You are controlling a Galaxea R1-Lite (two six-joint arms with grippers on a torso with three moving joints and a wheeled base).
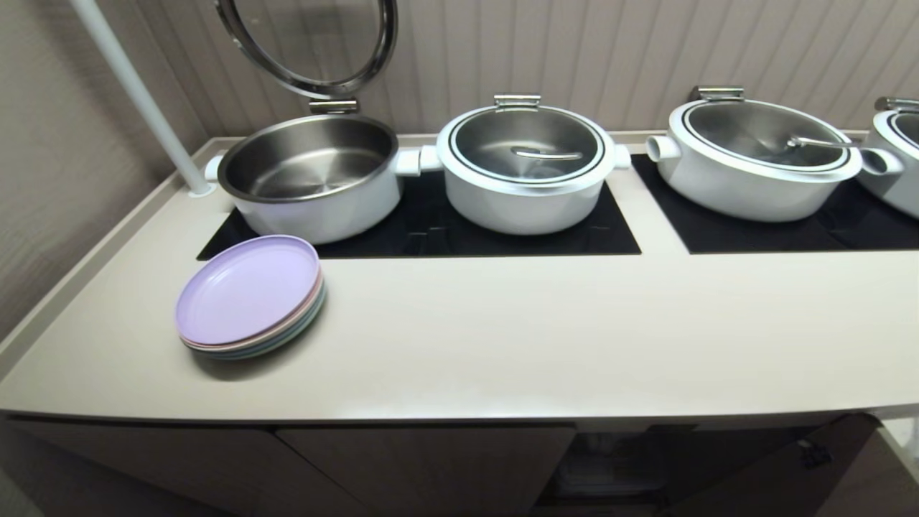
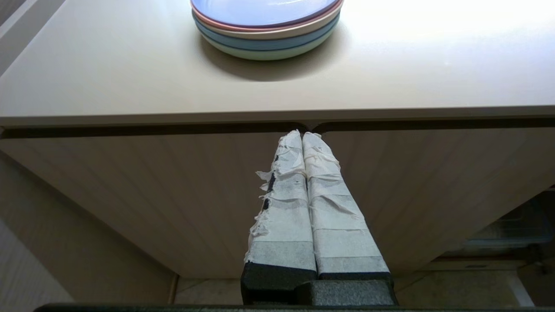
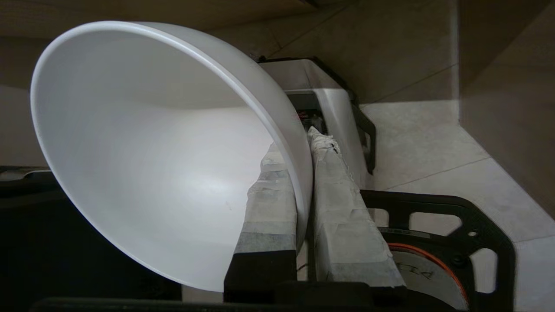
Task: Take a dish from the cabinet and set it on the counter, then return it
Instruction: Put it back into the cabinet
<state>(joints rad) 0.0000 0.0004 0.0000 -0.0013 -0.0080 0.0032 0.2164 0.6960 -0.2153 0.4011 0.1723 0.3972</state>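
Long beige bench [image 1: 502,337] above ribbed cabinet [image 2: 173,195], carrying white pots [image 1: 528,169] and pastel plates [image 1: 251,294]. White dish [image 3: 151,151] low over the floor, rim pinched by right claw [image 3: 303,147]. Left claw [image 2: 302,141] together, facing the cabinet doors.

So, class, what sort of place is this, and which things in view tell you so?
Probably a buffet or catering serving station: white lidded serving pots sit in a row on black cooktop panels set into a long counter, beside stacked pastel plates.
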